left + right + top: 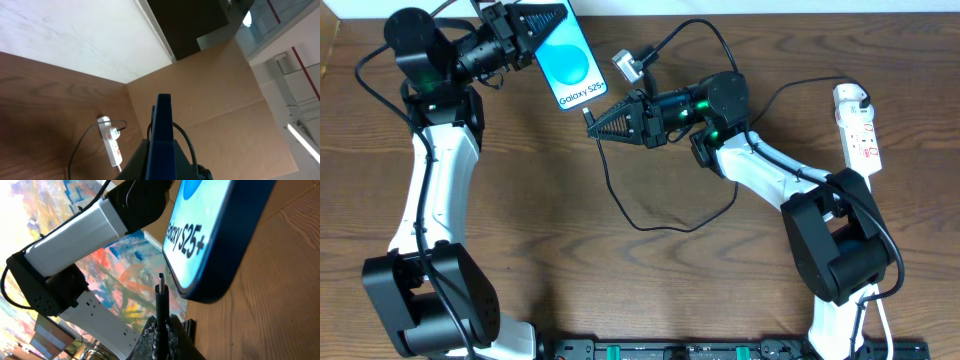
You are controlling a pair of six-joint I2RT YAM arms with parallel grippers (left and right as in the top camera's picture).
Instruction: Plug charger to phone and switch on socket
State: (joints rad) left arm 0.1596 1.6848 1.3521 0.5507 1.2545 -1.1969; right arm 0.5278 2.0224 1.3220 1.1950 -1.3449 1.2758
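Place: a robotics lab.
Counter: wood-grain top (570, 200), with a left robot arm (425, 190) and a right robot arm (770, 175) mounted at its near edge.
Backdrop: a brown cardboard sheet (220, 100) and a white panel (75, 40) behind the counter.
Overhead: a bare strip light (300, 137).
Far side: a blurred, brightly coloured surface (115, 290), perhaps a mural.

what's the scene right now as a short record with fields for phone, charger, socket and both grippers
phone: blue screen lit and facing up, one end clamped in the left gripper
charger: connector tip just short of the phone's bottom edge, not inserted
white plug: at the socket's far end
socket: on the table's right side, switch position too small to tell
left gripper: shut on phone
right gripper: shut on charger, just behind the connector tip
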